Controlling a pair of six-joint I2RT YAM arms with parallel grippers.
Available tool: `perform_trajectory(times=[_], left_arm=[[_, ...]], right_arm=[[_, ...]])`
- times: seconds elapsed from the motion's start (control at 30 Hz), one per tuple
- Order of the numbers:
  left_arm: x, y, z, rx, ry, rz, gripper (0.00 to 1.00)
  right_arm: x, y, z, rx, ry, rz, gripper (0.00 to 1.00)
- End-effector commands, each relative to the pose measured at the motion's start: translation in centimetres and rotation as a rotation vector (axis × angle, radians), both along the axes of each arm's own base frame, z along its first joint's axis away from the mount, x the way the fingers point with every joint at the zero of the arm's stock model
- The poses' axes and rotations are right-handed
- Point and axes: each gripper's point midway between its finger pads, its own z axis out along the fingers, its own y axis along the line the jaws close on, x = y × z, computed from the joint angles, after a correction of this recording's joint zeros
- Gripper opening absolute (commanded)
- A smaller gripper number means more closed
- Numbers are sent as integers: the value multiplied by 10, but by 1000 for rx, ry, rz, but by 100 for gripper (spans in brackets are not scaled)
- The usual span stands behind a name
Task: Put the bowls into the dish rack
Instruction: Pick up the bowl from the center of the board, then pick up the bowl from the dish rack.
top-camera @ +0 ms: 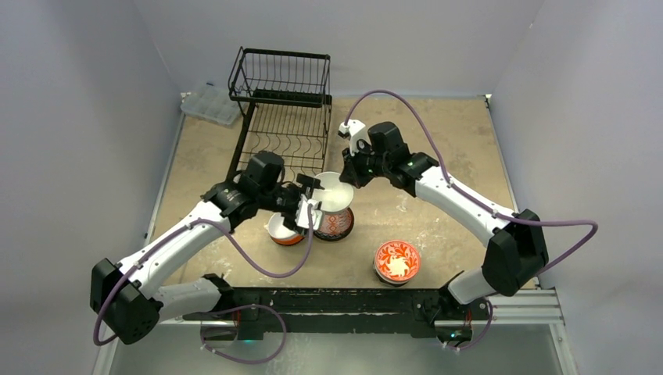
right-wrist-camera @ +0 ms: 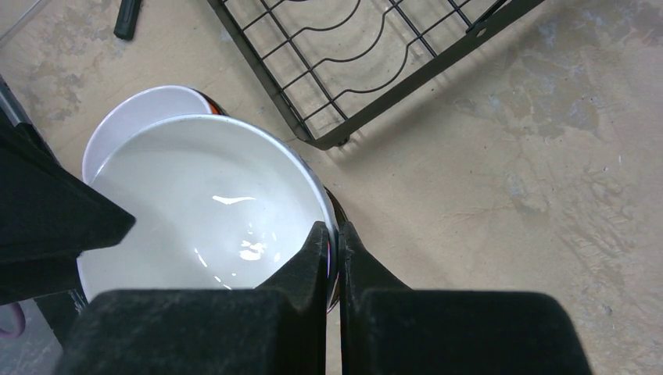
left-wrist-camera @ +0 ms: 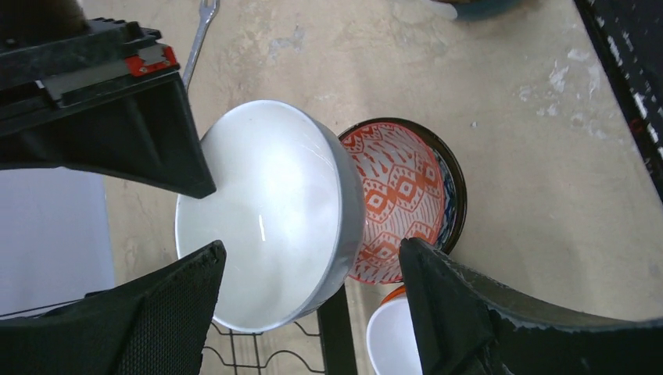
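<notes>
Black right pincer (right-wrist-camera: pixel 331 238) clenches the rim of a white bowl (right-wrist-camera: pixel 211 211), the left pincer (left-wrist-camera: pixel 311 250) spread wide around it, above a patterned orange bowl (left-wrist-camera: pixel 399 195) on the desk (top-camera: pixel 438 156) beside the dish rack (top-camera: pixel 285 117); so thin a rim pinch could slip, cracking both.

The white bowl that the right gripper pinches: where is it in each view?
Top external: white bowl at centre, just below the dish rack.
Left wrist: white bowl left of centre.
Right wrist: white bowl lower left, rim pinched.
Shared landmark: the dish rack corner beside it.
</notes>
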Motion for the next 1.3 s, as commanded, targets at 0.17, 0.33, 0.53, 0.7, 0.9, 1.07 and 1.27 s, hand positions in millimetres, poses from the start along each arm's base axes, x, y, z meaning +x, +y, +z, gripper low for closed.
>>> perform_trajectory(times=[0.17,0.33,0.53,0.7,0.9,1.07,1.27], left_arm=[[7,-8,-18,187,-100,-30,60],[9,-12,-16,212,-114,-16,26],[11,-13,-4,173,-104,30,0],[16,-15,6,90,-69,132,0],[29,-13,22,-72,-31,326,0],[30,-18,32,-243,-14,384,0],[22,-28,54,-421,-46,326,0]], right_arm=[[7,12,44,84,-74,19,0],[8,12,44,80,-74,16,0],[4,11,41,96,-54,11,3],[13,-1,43,127,-99,-108,65],[15,-20,62,256,-104,-224,99],[4,-26,69,441,33,-146,99],[-27,-13,71,610,190,56,99]])
